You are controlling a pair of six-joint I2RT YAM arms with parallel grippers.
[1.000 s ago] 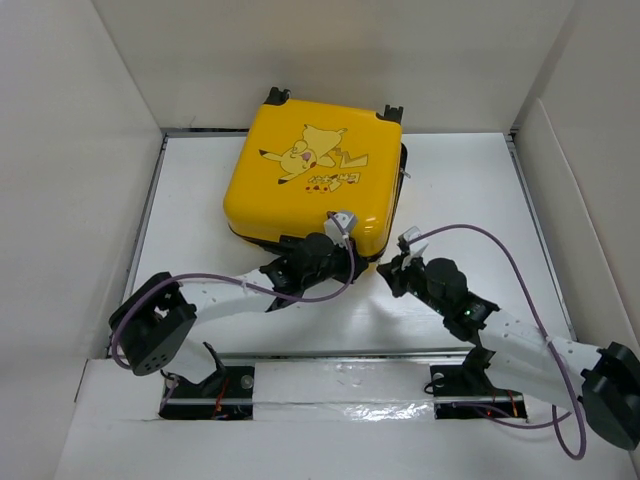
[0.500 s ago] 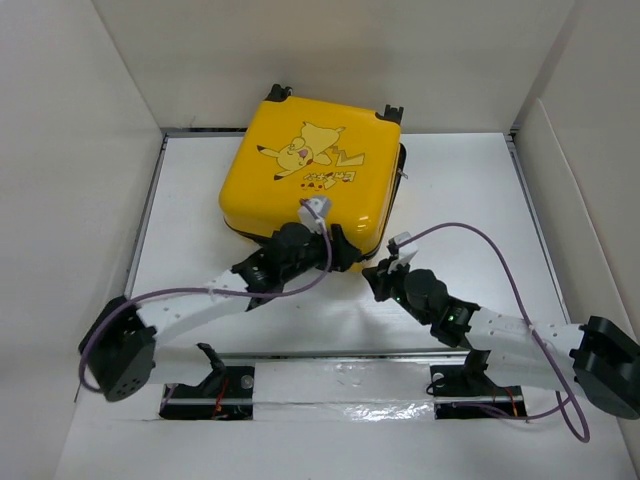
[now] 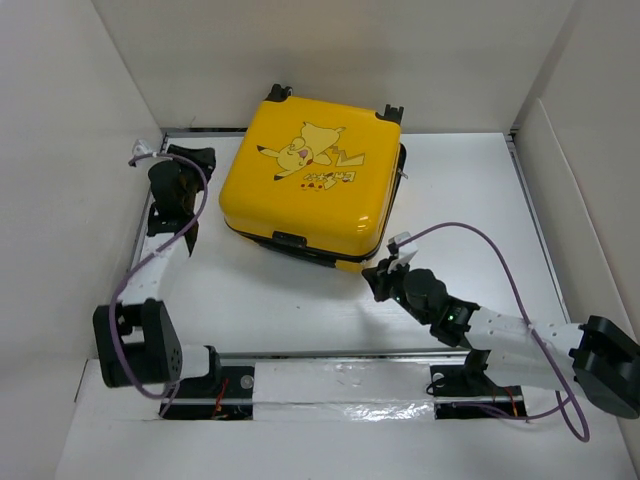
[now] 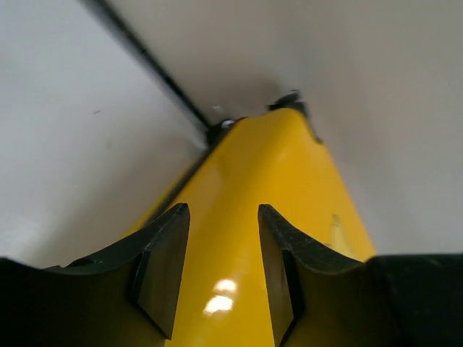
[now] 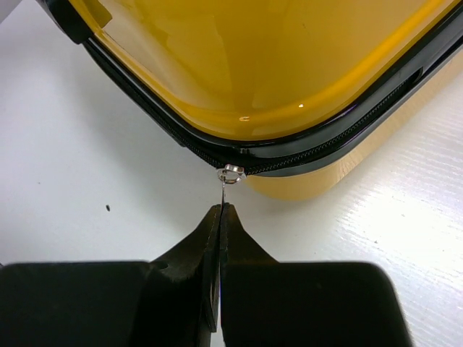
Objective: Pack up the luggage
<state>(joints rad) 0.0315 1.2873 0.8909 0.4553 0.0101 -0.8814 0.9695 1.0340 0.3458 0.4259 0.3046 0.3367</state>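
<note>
Luggage point(image 3: 310, 185): lid down, on white table point(image 3: 450, 200) near back wall point(image 3: 330, 50). Right claw point(image 5: 220, 210): clamped on zip pull point(image 5: 227, 184) at near corner. Left claw point(image 4: 223, 217): fingers apart, left of luggage, by side wall point(image 3: 70, 200).

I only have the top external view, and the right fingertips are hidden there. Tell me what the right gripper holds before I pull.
Observer: The right wrist view shows the right gripper shut on the thin metal zipper pull at a rounded corner of the luggage.
Operator: Now report the left arm's grip.
Observer: The left wrist view shows the left gripper open, the luggage beyond the gap, nothing held.
</note>
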